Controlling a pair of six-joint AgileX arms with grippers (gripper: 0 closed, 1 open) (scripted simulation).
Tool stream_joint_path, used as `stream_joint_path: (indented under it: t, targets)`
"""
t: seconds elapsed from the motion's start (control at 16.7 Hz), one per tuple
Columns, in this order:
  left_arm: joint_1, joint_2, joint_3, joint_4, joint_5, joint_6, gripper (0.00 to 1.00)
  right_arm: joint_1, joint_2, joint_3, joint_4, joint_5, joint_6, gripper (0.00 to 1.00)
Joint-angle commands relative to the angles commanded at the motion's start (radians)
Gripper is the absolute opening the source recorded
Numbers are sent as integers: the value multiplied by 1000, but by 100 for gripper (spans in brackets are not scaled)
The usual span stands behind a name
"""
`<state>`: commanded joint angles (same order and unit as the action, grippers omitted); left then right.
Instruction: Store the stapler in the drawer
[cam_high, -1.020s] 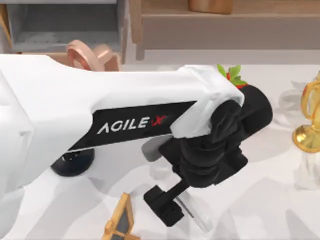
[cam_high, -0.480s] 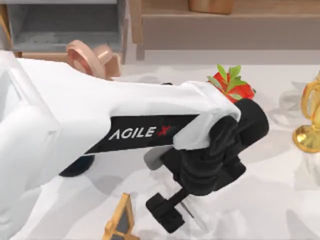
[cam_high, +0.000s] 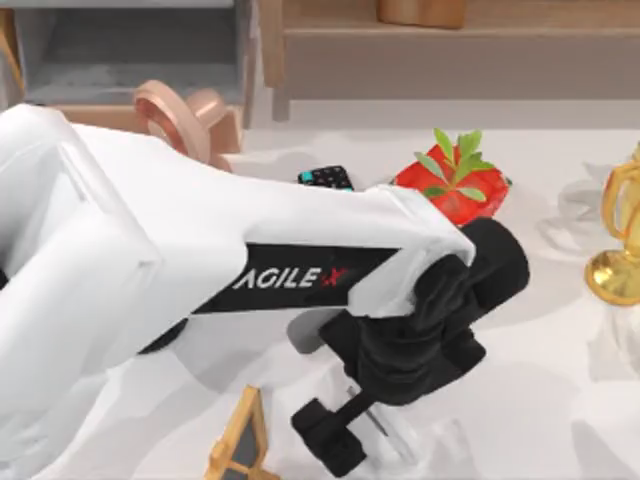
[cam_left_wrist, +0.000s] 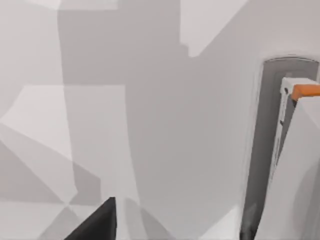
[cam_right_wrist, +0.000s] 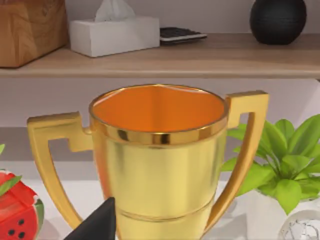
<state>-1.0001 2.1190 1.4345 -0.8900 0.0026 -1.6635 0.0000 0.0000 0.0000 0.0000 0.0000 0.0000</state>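
Left gripper: down low over the near edge of the table, black wrist angled toward the front, white AgileX arm sweeping in from the left. Grip state? Cannot tell from up here.
Stapler: pale slim bar lying on the white table, just beside the left gripper on its right side. Whether the two touch, I can't make out.
Left wrist view: bare white tabletop, and at one edge a pale bar with a darker strip along its length and an orange tip. Hard to say what it is.
Drawer: grey open compartment at the far left, well apart from the stapler.
Remote: black, teal buttons, peeking out behind the arm.
Red fruit: green leaves on top, right of the remote.
Gold frame: tilted, near edge, left of the gripper.
Trophy: gold, far right of the table.
Right gripper: parked facing the trophy's cup, close up; grip state not visible.
Tissue box: on the shelf behind the trophy.
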Motion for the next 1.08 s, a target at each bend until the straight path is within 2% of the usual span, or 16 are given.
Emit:
stream_joint_path:
  t: [0.72, 1.08]
  targets:
    - [0, 0, 0, 0, 0, 0, 2, 0, 0, 0, 0, 0, 0, 100]
    - [0, 0, 0, 0, 0, 0, 0, 0, 0, 0, 0, 0, 0, 100]
